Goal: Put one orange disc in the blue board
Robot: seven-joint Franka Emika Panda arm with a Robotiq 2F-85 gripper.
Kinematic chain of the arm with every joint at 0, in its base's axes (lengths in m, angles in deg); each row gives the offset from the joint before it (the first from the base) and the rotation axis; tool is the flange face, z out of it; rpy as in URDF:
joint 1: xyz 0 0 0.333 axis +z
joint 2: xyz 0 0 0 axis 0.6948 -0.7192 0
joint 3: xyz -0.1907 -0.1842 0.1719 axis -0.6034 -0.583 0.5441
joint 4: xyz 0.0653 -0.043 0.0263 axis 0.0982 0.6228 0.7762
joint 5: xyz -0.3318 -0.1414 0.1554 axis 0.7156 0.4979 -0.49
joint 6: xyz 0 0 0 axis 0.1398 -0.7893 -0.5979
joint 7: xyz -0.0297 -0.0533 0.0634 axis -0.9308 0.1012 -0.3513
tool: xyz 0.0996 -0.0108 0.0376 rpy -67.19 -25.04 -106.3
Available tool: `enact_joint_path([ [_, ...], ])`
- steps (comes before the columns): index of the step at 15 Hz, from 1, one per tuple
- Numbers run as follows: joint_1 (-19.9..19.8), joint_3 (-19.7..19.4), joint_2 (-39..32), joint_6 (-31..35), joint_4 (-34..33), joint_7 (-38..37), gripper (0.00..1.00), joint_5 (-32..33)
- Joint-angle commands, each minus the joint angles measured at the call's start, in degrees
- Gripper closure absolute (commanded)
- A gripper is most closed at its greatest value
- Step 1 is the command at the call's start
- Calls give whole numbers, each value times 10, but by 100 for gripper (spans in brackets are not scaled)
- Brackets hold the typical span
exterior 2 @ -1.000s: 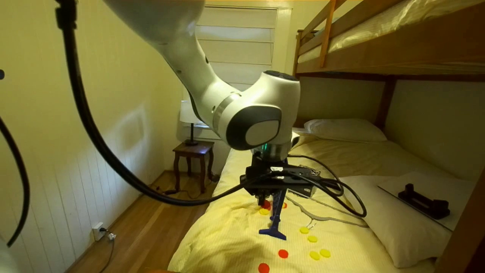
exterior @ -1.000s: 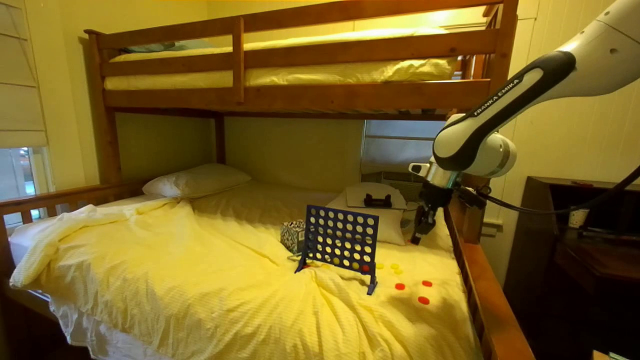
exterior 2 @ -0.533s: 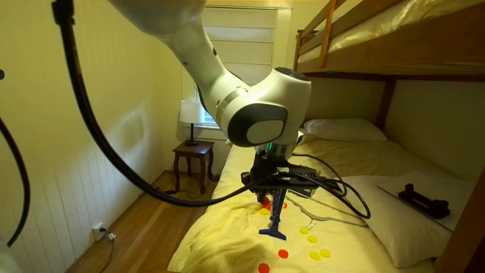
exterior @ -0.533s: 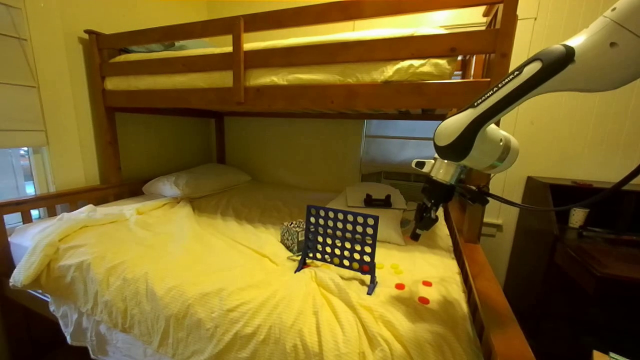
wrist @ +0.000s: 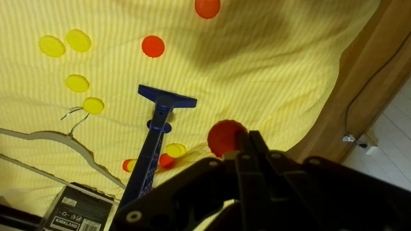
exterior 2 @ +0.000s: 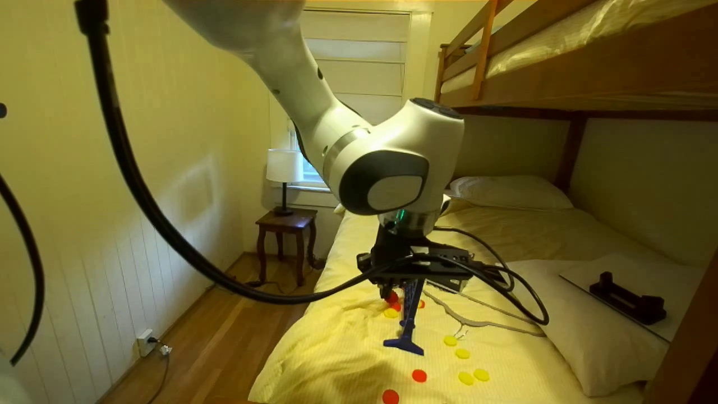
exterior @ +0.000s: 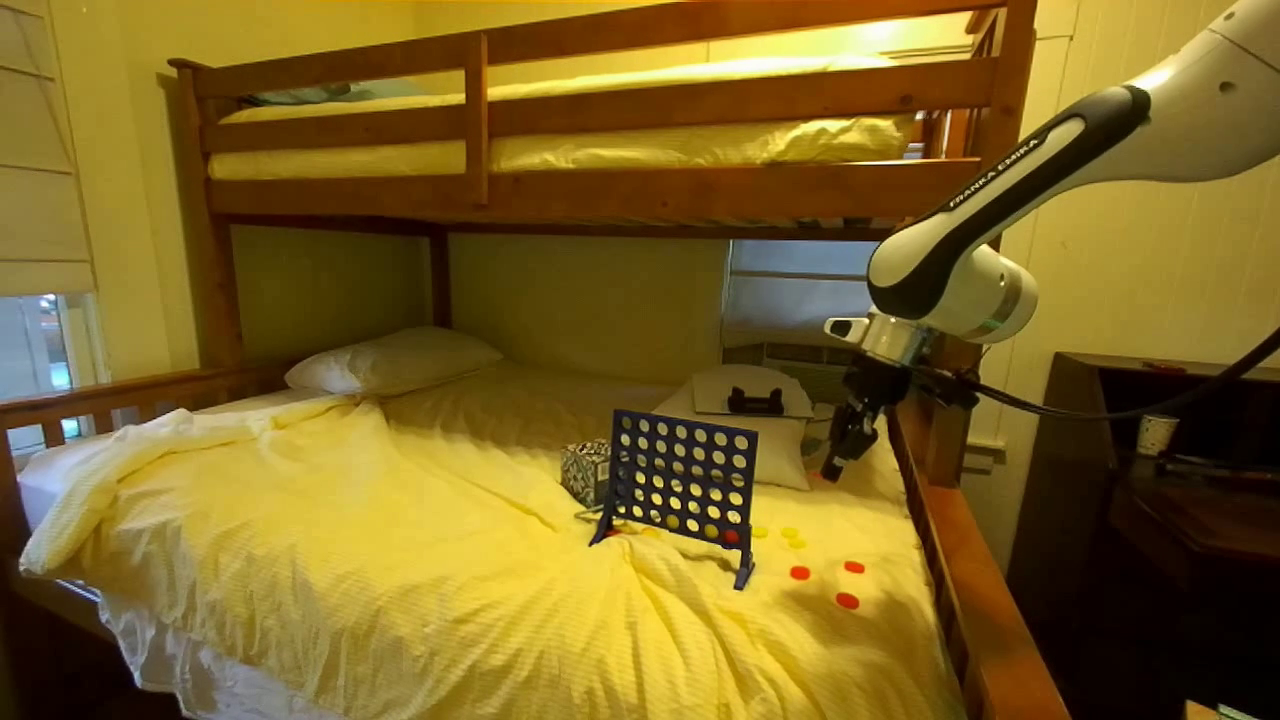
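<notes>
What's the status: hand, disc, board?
Hand shut on red-orange disc. Disc apart from blue Connect Four board, not in it yet. No obvious blocker between them; gray clothes hanger lies on the board's far side from the disc.

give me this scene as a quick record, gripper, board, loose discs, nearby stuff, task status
gripper: shut on an orange disc
blue board: upright on its feet, on the yellow cover
loose: yellow discs and other orange discs, lying on the cover
nearby: a grey hanger and a box marked KIRKLAND
task status: disc held, not yet in the board
</notes>
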Motion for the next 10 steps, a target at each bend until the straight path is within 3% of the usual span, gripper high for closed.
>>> enact_joint_path([
  [1, -7, -17, 12, -91, -39, 25, 99, -31],
  [10, -32, -35, -35, -297, -171, 34, 99, -48],
])
